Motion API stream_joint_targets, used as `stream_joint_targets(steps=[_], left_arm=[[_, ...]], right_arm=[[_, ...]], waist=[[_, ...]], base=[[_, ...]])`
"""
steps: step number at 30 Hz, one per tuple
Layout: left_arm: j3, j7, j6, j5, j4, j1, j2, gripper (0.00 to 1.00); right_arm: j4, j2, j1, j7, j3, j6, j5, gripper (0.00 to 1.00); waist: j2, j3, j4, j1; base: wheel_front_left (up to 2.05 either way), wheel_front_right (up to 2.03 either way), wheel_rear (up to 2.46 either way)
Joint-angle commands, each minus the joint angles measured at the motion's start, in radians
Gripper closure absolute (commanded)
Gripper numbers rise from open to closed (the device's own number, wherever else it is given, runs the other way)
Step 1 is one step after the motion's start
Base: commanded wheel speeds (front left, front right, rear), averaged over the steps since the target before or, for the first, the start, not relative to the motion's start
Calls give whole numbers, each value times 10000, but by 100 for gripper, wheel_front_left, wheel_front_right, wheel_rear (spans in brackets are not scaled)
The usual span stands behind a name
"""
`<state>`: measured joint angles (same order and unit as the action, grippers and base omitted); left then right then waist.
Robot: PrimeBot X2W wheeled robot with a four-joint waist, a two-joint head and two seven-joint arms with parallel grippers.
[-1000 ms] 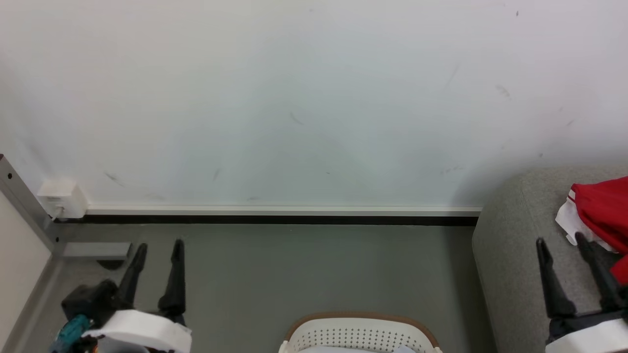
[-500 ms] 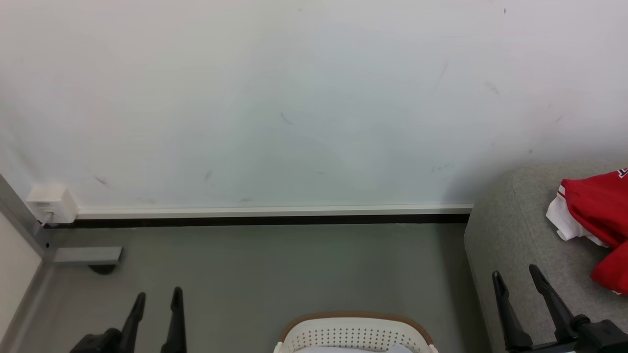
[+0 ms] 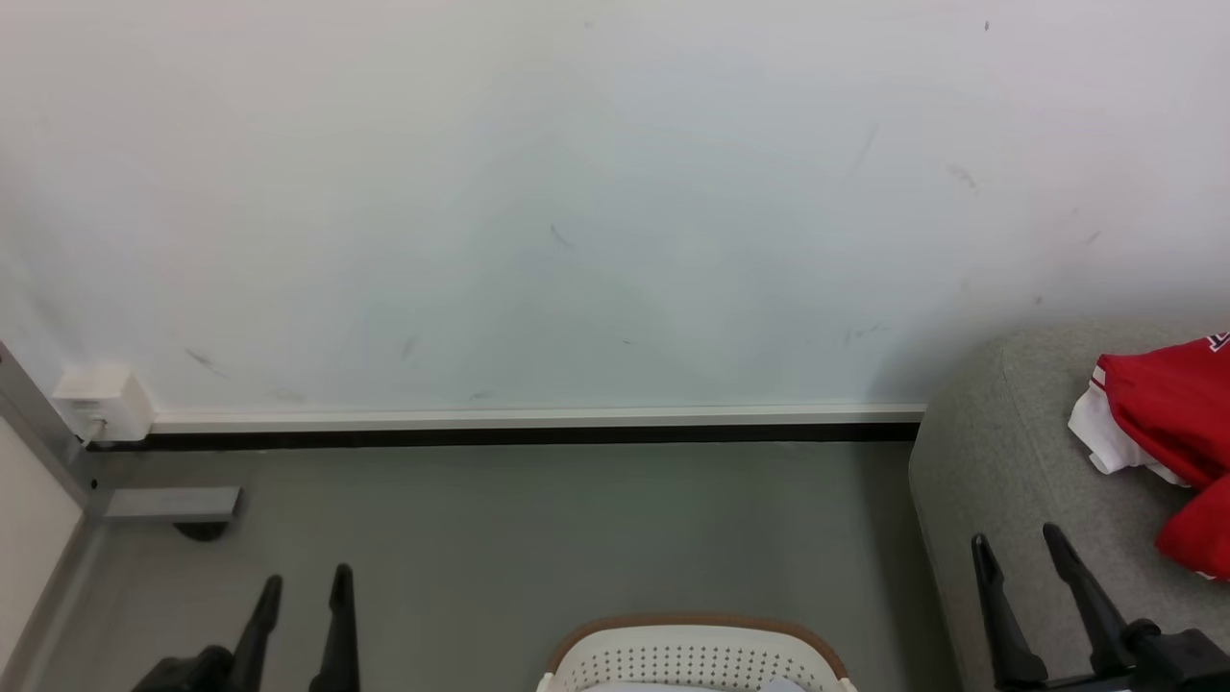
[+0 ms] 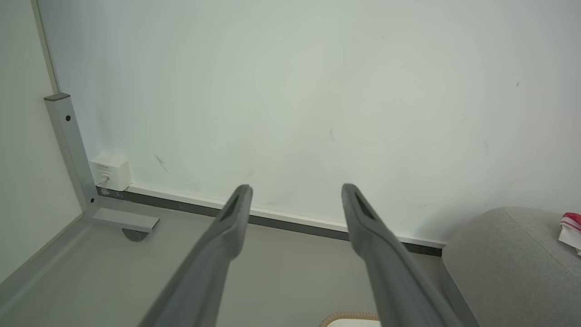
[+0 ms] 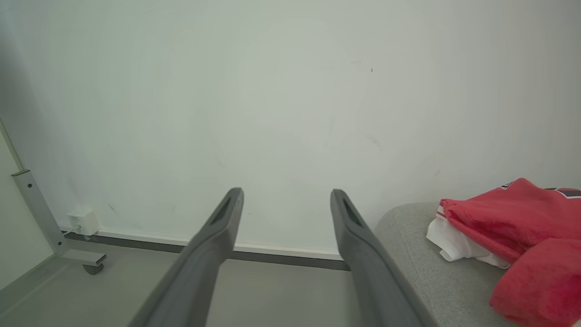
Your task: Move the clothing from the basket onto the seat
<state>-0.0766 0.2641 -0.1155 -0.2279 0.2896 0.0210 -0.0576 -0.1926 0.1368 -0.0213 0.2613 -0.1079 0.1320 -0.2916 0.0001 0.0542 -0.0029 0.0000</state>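
both my left end effector (image 3: 307,577) and right end effector (image 3: 1014,535) are spread wide, holding nothing. red clothing (image 3: 1168,413) sits on the seat (image 3: 999,461) at my right. i can't see into the basket (image 3: 697,658), so i'd look down and check it before reaching straight in.

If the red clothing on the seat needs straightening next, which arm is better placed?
Probably the right: the right gripper, open, stands over the light grey fabric seat near the bright red clothing. The left gripper is over the grey-green floor, to the left of the white perforated basket.
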Motion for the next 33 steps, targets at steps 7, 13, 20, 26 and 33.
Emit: stream_joint_targets(steps=[7, 13, 20, 26, 33], left_arm=[[-122, -281, -18, -562, 398, 26, 94, 100], [-145, -589, -30, -1703, 333, 118, 90, 100], [-121, -864, -6, -2929, 170, 171, 85, 100], [-129, -1101, 46, -3888, 24, 222, 81, 100], [-150, -1373, 98, -4930, -118, 282, 77, 100]], right_arm=[[-268, -122, 88, -181, 43, 1, -591, 100], [-305, -174, -23, -480, 224, 0, -1671, 100], [-339, -229, -145, -794, 415, -2, -2831, 100], [-362, -269, -231, -1046, 563, -3, -3756, 100], [-386, -316, -333, -1313, 724, -4, -4750, 100]], waist=[[-1, -12, 0, 0], [-1, -36, 2, 0], [-1, -66, 4, 0], [-1, -91, 5, 0], [-1, -121, 6, 0]], base=[[0, 0, 0], [0, 0, 0], [0, 0, 0], [0, 0, 0], [0, 0, 0]])
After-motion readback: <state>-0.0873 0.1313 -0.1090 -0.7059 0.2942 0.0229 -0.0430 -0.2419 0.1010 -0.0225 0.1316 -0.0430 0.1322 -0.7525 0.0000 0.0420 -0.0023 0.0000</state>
